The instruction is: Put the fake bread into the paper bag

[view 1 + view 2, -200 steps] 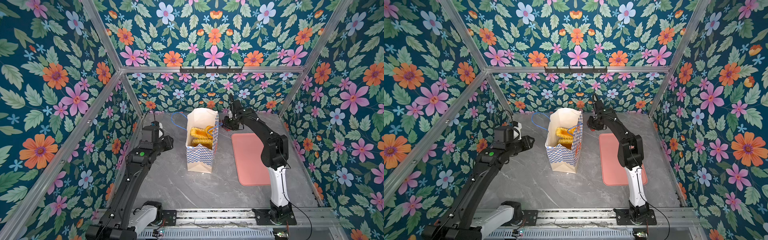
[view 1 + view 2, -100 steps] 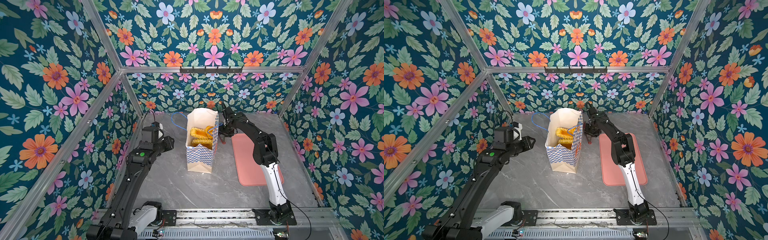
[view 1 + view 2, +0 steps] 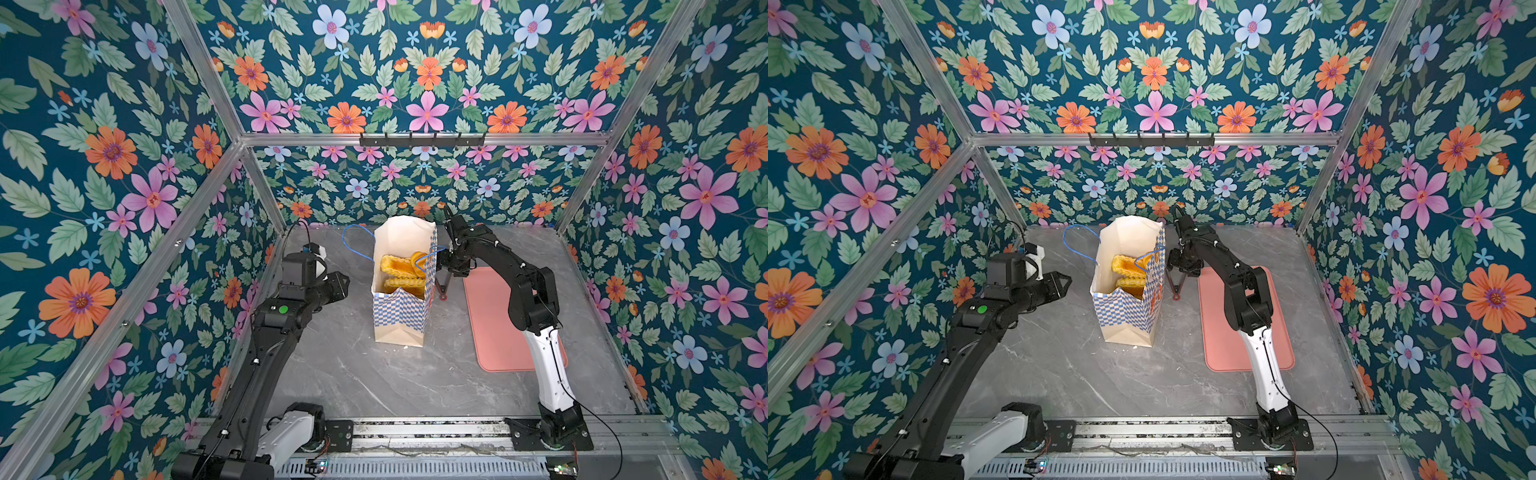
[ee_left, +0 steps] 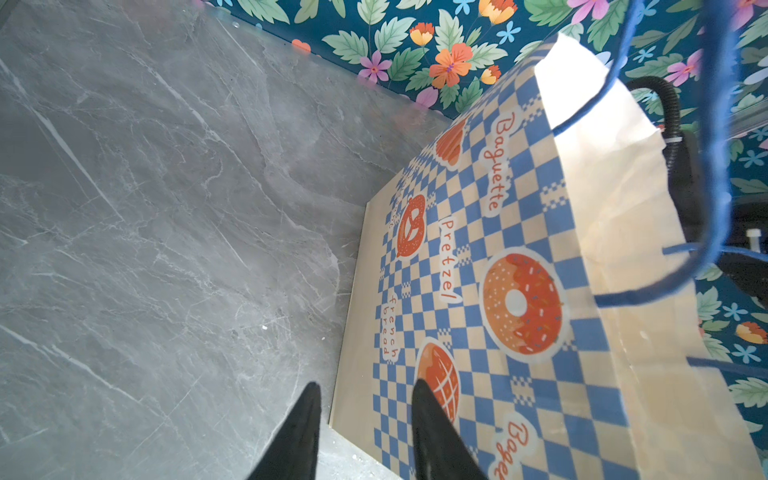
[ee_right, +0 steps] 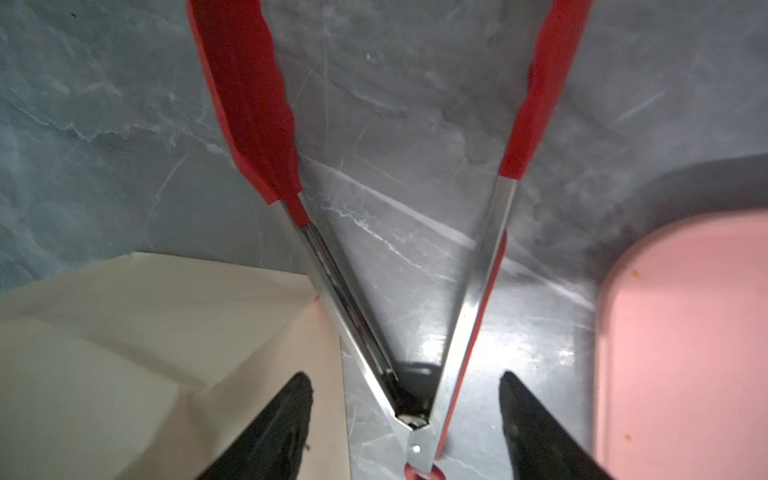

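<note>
My right arm has come down almost straight into the gap between bag and tray, and the right hand [image 5: 404, 376] has spread wider as it came.

On the grey worktop [image 3: 374, 382] the paper bag [image 3: 401, 316] stands upright at the middle, a little toward the far edge. The pink tray [image 3: 498, 332] lies flat along the right edge, and it is bare. The fake bread [image 3: 401, 268] sits piled inside the bag, and I see no piece left on the tray or the worktop. By my reading the loading is done, and only parking the tool and backing both arms away remains.

The red-tipped tongs [image 5: 345, 316] are splayed in a V between the right hand's fingers, which stand apart and clear of both blades. One blade runs close along the bag's wall, so a careless retreat could nudge it. The left hand [image 4: 365, 395] hovers by the bag's printed side, fingers apart and empty. A blue cord handle [image 3: 353, 245] loops out nearby.
</note>
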Available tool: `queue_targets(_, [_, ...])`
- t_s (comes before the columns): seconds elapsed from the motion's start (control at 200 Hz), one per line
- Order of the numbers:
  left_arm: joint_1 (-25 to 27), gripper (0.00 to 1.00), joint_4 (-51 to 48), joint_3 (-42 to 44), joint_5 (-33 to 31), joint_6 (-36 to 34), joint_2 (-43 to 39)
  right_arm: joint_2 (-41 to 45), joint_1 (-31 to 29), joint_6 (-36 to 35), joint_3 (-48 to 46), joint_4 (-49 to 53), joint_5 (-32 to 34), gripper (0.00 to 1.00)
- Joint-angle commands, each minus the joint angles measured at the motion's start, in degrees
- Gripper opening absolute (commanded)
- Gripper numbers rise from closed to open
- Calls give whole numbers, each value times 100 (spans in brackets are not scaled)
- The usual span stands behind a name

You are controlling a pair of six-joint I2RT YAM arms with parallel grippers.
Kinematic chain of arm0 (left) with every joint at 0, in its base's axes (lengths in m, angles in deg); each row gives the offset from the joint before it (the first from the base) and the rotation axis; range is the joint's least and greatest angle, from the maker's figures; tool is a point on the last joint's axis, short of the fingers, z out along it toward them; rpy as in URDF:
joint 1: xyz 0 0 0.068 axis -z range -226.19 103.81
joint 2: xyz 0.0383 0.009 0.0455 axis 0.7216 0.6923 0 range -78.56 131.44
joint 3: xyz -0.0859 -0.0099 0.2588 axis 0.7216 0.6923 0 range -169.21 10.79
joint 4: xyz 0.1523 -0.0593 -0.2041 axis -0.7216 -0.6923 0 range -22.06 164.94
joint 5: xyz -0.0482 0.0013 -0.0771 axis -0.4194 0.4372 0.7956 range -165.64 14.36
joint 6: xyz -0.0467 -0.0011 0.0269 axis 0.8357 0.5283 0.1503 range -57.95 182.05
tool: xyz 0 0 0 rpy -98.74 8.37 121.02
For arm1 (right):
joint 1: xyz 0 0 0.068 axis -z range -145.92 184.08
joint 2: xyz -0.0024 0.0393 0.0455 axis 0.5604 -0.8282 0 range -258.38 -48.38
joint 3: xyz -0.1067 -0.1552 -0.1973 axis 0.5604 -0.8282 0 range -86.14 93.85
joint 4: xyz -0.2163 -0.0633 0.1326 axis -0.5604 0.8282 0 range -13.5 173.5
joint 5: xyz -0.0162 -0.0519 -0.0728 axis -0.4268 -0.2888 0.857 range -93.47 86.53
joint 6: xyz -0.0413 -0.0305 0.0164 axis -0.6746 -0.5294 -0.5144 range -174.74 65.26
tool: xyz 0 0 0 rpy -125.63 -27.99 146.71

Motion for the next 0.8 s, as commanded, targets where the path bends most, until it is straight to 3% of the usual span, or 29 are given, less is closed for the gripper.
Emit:
queue_targets(0.0, [-7,39,113,-44,18,-15,-3,130,-6,-28,-58,120,174,72])
queue_targets(0.13, [-7,44,113,-98,-39,-33,33,474,22,-37,-298,46,232,72])
queue_targets(0.415, [-191,66,176,-609,-222,-82,365,1837,202,-181,-1278,-194,533,73])
queue_targets(0.42, [-195,68,182,-618,-225,-80,370,1864,203,-188,-1302,-200,543,73])
queue_targets(0.435, [-211,93,201,-646,-240,-78,388,1953,212,-203,-1374,-212,577,73])
queue_targets(0.455, [-245,99,213,-686,-261,-71,413,2076,230,-219,-1470,-238,613,73])
queue_targets(0.795, [-1162,99,848,-847,-491,177,614,4535,544,-610,-3323,-847,1292,76])
